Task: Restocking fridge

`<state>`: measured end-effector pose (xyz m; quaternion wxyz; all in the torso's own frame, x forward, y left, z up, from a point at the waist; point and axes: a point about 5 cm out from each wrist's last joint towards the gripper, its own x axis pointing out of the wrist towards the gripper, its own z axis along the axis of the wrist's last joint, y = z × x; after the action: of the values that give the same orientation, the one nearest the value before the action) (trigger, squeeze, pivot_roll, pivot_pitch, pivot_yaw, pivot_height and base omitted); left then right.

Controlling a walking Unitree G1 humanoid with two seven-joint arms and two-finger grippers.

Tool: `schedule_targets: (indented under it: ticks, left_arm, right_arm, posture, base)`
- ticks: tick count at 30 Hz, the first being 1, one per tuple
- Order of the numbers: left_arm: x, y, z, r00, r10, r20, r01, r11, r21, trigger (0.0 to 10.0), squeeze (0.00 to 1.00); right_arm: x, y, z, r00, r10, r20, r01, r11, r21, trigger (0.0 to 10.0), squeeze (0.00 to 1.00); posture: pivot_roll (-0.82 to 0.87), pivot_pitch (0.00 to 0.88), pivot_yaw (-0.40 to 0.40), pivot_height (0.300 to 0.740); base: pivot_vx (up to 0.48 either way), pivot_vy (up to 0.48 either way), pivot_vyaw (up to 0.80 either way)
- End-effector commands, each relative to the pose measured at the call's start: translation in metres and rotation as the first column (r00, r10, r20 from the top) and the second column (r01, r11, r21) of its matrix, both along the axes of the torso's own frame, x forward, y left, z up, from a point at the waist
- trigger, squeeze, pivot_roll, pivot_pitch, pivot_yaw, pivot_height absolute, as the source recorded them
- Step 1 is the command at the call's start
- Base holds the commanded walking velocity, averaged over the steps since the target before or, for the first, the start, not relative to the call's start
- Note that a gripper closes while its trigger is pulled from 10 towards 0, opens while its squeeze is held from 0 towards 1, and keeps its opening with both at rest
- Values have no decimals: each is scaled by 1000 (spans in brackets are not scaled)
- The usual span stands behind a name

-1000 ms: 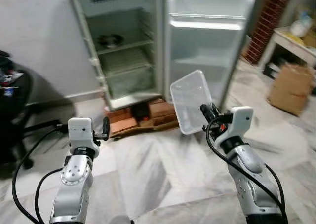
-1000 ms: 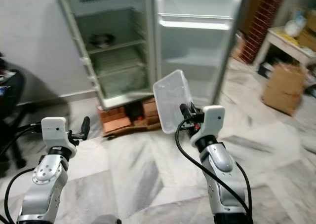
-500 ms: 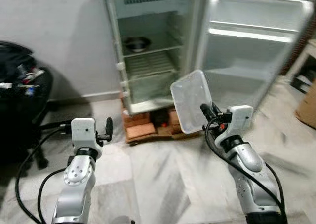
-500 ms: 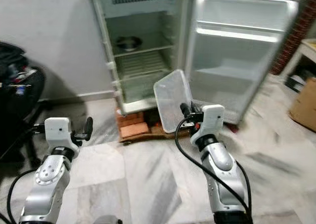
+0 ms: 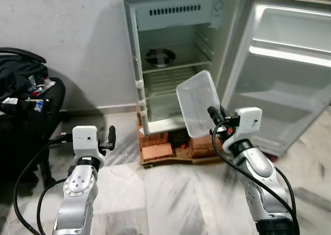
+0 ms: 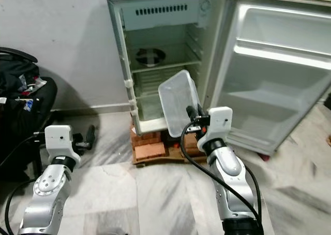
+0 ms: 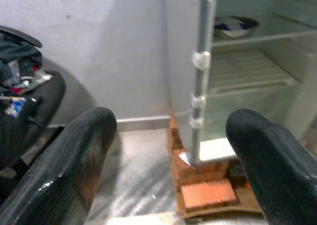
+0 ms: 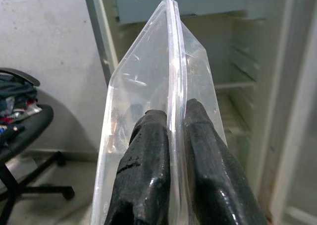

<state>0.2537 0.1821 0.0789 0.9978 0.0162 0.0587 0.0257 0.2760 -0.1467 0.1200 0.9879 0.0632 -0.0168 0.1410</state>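
Far left there's a black office chair [image 5: 20, 111] piled with dark clothes and bits of clutter against a plain grey wall [image 5: 77, 43]. The left gripper [image 7: 173, 150] hangs low over the veined marble floor [image 5: 165, 199], its 2 glossy black rubbery fingers spread wide with nothing between them. Next over, the small fridge [image 5: 176, 54] sits on red bricks [image 5: 158, 151], white inside, with wire shelves and a dark round bowl [image 5: 160, 55] on the upper shelf. The right gripper [image 8: 166, 150] has its jaws pressed onto the rim of a clear plastic container [image 5: 199, 104], rectangular with rounded corners, looks empty, held up tilted in front of the lower fridge shelves. The fridge door [image 5: 289, 64] swings open to the right, its white racks bare. No readable labels.
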Motion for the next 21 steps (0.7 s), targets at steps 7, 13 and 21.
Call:
schedule_targets:
  ticks: [7, 13, 21]
  left_arm:
    - [-2, 8, 1, 1000, 20, -7, -20, 1000, 13, 10000, 0]
    - [-1, 8, 1, 1000, 20, -11, -20, 1000, 8, 10000, 0]
    - [-1, 8, 2, 1000, 21, -13, -21, 1000, 2, 10000, 0]
  right_arm:
    - [-1, 8, 5, 1000, 16, 21, -16, 1000, 2, 10000, 0]
    - [1, 6, 4, 1000, 4, 19, -3, 1000, -5, 10000, 0]
    - [0, 6, 2, 1000, 4, 15, -4, 1000, -9, 10000, 0]
  posture:
    - [44, 50, 5, 740]
    - [44, 50, 7, 740]
    - [47, 51, 9, 740]
  base:
    - [480, 0, 0]
    - [480, 0, 0]
    - [467, 0, 0]
